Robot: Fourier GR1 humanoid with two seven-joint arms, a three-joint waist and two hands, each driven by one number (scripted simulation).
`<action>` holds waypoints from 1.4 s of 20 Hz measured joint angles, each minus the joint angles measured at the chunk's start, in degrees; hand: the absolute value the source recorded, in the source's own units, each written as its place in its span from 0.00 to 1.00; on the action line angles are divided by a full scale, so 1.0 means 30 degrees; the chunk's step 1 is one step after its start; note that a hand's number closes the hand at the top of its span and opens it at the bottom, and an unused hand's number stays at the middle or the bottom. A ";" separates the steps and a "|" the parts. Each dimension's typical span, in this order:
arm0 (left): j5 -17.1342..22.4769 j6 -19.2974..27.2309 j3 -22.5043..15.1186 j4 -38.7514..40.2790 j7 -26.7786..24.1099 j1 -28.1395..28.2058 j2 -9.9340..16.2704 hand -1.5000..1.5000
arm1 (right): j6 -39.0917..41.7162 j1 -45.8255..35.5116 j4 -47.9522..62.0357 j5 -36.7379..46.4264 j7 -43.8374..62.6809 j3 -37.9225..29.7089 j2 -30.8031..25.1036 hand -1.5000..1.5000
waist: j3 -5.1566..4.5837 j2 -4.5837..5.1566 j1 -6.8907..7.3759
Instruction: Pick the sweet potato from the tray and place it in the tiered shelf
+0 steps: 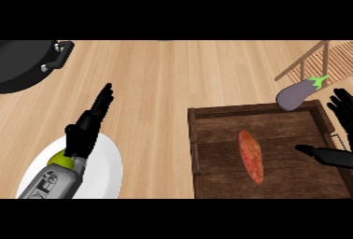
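An orange sweet potato (250, 156) lies lengthwise in the middle of the dark wooden tray (221, 119). My right hand (341, 135) is open at the tray's right edge, fingers pointing up and thumb reaching in toward the sweet potato, not touching it. The wooden tiered shelf (318, 59) shows only partly at the upper right corner. On the left, my left hand (88, 125) rests open over the counter, fingers straight and pointing up.
A purple eggplant (299, 93) lies just beyond the tray's far right corner, below the shelf. A white plate (103, 172) sits under my left forearm. A black pot (24, 63) with a handle fills the upper left corner.
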 measured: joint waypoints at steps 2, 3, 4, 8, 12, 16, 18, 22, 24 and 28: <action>-0.0099 -0.0025 0.0030 -0.0063 0.0046 0.0090 -0.0083 0.50 | 0.0400 0.0094 -0.1378 0.0285 0.1501 0.0298 -0.0999 0.00 | -0.0008 -0.0016 0.0000; -0.0198 -0.0077 0.0091 0.0066 0.0006 0.0054 -0.0101 0.50 | 0.0513 0.0165 -0.2127 0.0406 0.2283 0.0391 -0.1408 0.00 | -0.0011 -0.0017 -0.0011; -0.0217 -0.0206 0.0206 0.0054 0.0083 -0.0014 -0.0078 0.50 | 0.0617 0.0133 -0.2676 0.0549 0.3040 0.0463 -0.1741 0.00 | -0.0012 -0.0014 0.0006; -0.0297 -0.0462 0.0389 -0.0180 0.0084 0.0256 0.0024 0.50 | 0.1290 -0.0468 -0.4995 0.1041 0.6657 0.1027 -0.3584 0.00 | -0.0022 -0.0017 0.0109; -0.0409 -0.0535 0.0351 -0.0070 0.0177 -0.0006 -0.0301 0.50 | 0.3071 -0.1404 -0.6372 0.1440 0.9772 0.2150 -0.5628 0.00 | -0.0035 0.0014 0.0233; -0.0457 -0.0726 0.0489 -0.0238 0.0184 0.0194 -0.0256 0.50 | 0.4263 -0.2328 -0.8047 0.2150 1.2996 0.3235 -0.7152 0.00 | -0.0037 0.0010 0.0317; -0.0515 -0.0828 0.0646 -0.0336 0.0311 0.0188 -0.0198 0.50 | 0.4669 -0.2942 -0.9003 0.2369 1.4803 0.3754 -0.7456 0.00 | -0.0029 0.0012 0.0323; -0.1059 -0.0843 0.0748 -0.0009 0.0062 0.0325 -0.0795 0.50 | 0.5110 -0.4118 -1.0448 0.2893 1.7950 0.4562 -0.6719 0.00 | -0.0015 0.0023 0.0276; -0.1264 -0.1118 0.1001 0.0286 -0.0198 0.0368 -0.1064 0.50 | 0.5419 -0.4243 -1.0918 0.3252 1.8804 0.4574 -0.6113 0.00 | -0.0007 0.0026 0.0234; -0.1618 -0.1558 0.1518 -0.0049 0.0120 0.0585 -0.1260 0.50 | 0.5778 -0.4328 -1.1546 0.4582 1.9719 0.4806 -0.4702 0.00 | 0.0005 0.0029 0.0214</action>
